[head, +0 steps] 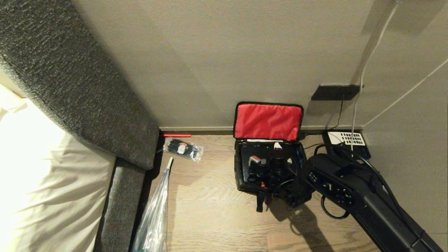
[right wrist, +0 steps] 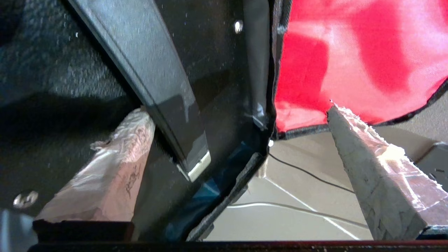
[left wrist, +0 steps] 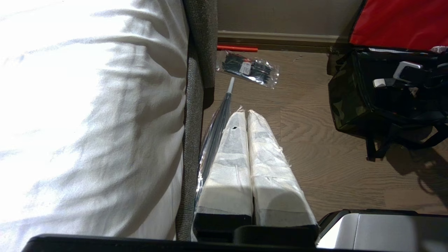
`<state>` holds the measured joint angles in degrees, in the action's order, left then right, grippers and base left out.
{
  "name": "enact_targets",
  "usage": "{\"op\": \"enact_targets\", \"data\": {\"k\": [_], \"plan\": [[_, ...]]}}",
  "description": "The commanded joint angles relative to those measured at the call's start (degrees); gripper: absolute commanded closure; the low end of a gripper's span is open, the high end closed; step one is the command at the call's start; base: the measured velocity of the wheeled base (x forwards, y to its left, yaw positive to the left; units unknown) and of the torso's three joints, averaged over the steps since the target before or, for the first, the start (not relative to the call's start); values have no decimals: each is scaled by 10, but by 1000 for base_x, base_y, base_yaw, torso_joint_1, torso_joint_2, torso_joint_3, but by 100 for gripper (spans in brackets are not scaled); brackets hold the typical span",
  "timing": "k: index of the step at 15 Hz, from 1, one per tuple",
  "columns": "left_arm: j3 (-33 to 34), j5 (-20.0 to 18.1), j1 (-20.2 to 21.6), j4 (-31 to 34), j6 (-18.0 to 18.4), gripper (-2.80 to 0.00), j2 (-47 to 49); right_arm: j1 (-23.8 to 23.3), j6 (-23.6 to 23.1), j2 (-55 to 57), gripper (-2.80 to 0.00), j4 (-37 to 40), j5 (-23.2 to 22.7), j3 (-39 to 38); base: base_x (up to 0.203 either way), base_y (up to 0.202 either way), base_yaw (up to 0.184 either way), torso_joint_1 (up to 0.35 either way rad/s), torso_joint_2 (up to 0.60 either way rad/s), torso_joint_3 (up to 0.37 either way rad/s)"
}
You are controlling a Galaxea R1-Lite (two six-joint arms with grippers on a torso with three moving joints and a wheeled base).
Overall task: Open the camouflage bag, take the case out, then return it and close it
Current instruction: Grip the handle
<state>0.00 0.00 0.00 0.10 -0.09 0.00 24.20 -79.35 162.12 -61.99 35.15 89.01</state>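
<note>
Camouflage bag stands open, red-lined lid upright, right hand spread wide inside.

The camouflage bag sits open on the wooden floor against the wall, its red-lined lid standing upright. Inside lies the case, plain black and mostly hidden.

A grey upholstered bed frame carries white bedding. Beside its corner on the wooden floor lie a clear packet of black items, a red stick and a wrapped umbrella. Well away from the frame, by the wall, sits a black telephone.
</note>
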Motion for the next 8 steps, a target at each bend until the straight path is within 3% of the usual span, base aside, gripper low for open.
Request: {"op": "enact_targets", "data": {"k": [1,8], "plan": [[0,0,0,0,0,0,0,-6,-4,10,-280,3,1,18,0,0,0,0,0,0],[0,0,0,0,0,0,0,-8,-1,16,-280,3,2,47,0,0,0,0,0,0]]}}
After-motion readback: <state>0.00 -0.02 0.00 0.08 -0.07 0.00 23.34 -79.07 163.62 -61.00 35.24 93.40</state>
